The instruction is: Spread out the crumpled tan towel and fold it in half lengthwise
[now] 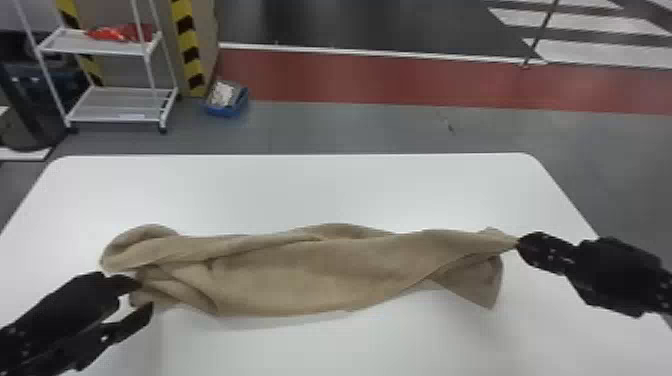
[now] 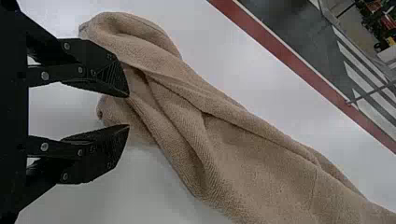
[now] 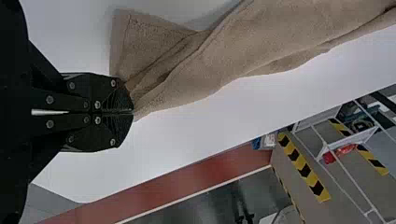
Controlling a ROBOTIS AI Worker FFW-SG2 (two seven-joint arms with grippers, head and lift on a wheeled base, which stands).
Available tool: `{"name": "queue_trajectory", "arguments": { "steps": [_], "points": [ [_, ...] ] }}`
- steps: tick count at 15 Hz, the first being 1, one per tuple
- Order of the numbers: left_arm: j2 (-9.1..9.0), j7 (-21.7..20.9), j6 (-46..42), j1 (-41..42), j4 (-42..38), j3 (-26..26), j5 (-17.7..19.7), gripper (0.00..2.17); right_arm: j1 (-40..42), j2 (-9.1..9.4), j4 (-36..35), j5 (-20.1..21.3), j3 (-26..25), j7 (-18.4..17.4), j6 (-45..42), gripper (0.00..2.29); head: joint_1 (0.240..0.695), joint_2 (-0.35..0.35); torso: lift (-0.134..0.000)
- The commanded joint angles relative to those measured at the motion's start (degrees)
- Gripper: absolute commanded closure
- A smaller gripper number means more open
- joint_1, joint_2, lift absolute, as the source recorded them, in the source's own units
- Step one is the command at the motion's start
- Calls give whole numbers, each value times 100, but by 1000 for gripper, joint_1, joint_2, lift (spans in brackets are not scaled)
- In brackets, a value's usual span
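The towel (image 1: 310,275) is stretching sideways across the table (image 1: 300,190), bunched and creased, its long folds running between the two ends; the right gripper (image 1: 518,243) is grasping its right tip, the fingers closing flat together on the cloth in the right wrist view; beside that tip a loose flap (image 1: 477,282) is spreading toward the robot, its corner pointing down in the head view; the left gripper (image 1: 146,295) is standing at the left end, partly open, its two fingers parting a little, with towel showing in the gap between them; whether either finger is touching the cloth I cannot tell; at that same end the towel is curling over in a rounded fold (image 1: 145,245), with smaller creases gathering beneath it; beyond the table a white cart (image 1: 115,119) is standing on the left, a red bundle (image 1: 120,33) lying on its upper shelf, and a blue bin (image 1: 225,111) is sitting just beside it on the floor
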Motion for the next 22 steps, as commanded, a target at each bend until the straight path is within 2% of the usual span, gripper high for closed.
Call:
{"name": "queue_trajectory", "arguments": {
  "steps": [1, 3, 4, 5, 13, 14, 15, 18, 20, 21, 22],
  "points": [
    [32, -2, -17, -7, 24, 1, -9, 782, 0, 12, -18, 0, -1, 0, 18, 1322, 695, -112, -124],
    [49, -89, 0, 37, -73, 45, -9, 741, 0, 3, -35, 0, -19, 0, 36, 1322, 695, -111, -124],
    [76, -142, 0, 63, -99, 45, -18, 583, 0, 12, -35, 0, -19, 0, 53, 1322, 695, -111, -124],
    [84, -213, 0, 63, -99, 45, -80, 566, -9, 12, -35, 0, -19, 0, 71, 1322, 695, -111, -124],
    [163, -98, -105, -122, 252, -78, -396, 583, -44, 65, -44, 0, -10, 9, 106, 1322, 695, -101, -124],
    [181, -19, -105, -122, 296, -113, -493, 633, -44, 65, -44, 0, -19, 9, 124, 1322, 695, -97, -124],
    [181, 7, -105, -122, 305, -113, -493, 819, -44, 65, -44, 0, -19, 9, 141, 1322, 695, -96, -124],
    [190, -37, -105, -104, 252, -105, -466, 947, -44, 82, -53, 0, -19, 9, 141, 1322, 695, -94, -124],
    [190, 25, -105, -86, 226, -105, -431, 1629, -44, 91, -53, 0, -10, 9, 141, 1318, 695, -96, -124],
    [190, 69, -87, -86, 235, -96, -431, 1740, -44, 91, -62, 9, -1, 18, 141, 1322, 695, -96, -124],
    [190, 69, -87, -86, 217, -96, -431, 1740, -44, 91, -71, 9, -1, 18, 159, 1318, 695, -95, -124]
  ]
}}
